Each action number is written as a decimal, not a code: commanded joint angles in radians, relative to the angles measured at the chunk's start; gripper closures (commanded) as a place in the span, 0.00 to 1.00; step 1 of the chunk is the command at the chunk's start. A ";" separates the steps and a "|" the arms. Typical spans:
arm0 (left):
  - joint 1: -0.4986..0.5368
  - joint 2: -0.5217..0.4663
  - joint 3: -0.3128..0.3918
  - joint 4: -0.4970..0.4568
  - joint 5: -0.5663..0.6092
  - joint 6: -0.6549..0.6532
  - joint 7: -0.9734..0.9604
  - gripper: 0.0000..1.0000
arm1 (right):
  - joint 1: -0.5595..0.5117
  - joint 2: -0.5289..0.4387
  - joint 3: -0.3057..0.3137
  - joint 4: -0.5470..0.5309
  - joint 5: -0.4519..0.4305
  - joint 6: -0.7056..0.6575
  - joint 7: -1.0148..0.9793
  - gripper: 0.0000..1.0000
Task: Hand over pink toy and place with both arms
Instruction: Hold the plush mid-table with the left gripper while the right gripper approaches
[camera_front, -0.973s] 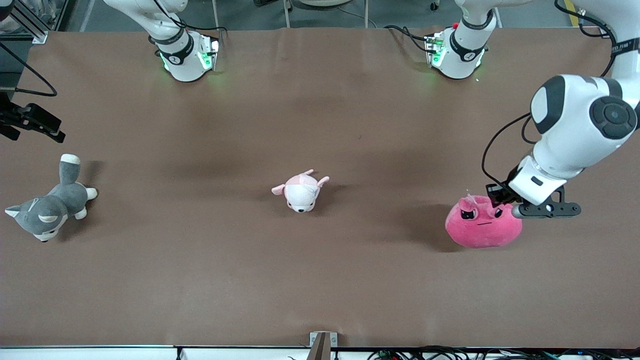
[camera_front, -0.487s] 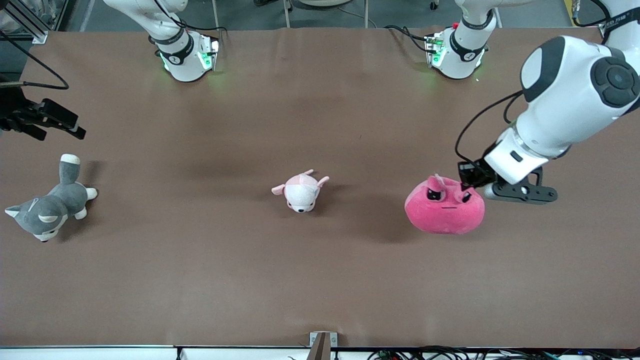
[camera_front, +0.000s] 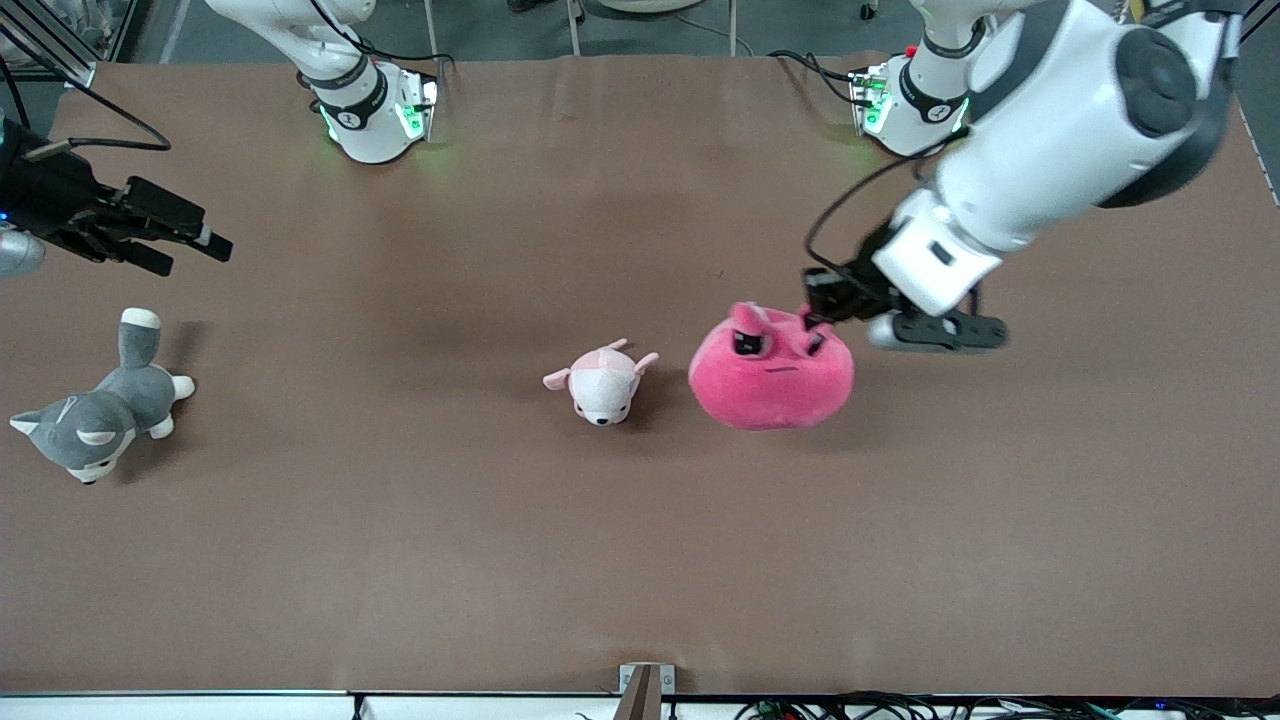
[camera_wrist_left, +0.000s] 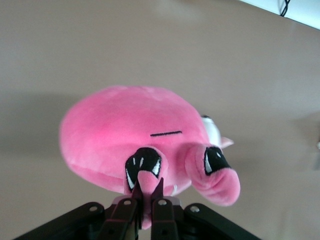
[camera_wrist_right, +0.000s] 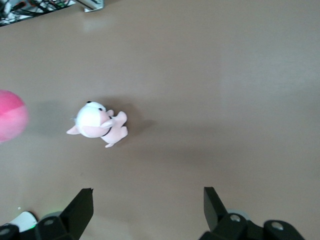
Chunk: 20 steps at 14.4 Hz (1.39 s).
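Fingers of the left gripper (camera_wrist_left: 146, 204) pinch one small ear flap of the pink toy (camera_front: 771, 368), which hangs from that single hold above the table (camera_front: 640, 560), just beside the pale pink-and-white plush (camera_front: 601, 382) toward the left arm's end. Judging by this, the carry toward the handover is in hand; next the right gripper (camera_front: 180, 243), jaws spread wide over the table above the grey husky (camera_front: 95, 416), needs to meet it and take a fuller grip. Round and hot pink, the toy shows angry black eyes and a thin mouth line
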 joint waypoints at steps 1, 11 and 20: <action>-0.120 0.091 -0.001 0.134 -0.011 -0.011 -0.201 1.00 | 0.034 -0.005 -0.003 -0.015 0.060 0.011 0.004 0.21; -0.327 0.249 -0.004 0.208 -0.022 0.335 -0.497 1.00 | 0.213 0.056 -0.003 -0.003 0.140 0.100 0.136 0.24; -0.400 0.278 -0.004 0.223 -0.036 0.445 -0.592 1.00 | 0.333 0.148 -0.003 -0.001 0.138 0.247 0.136 0.23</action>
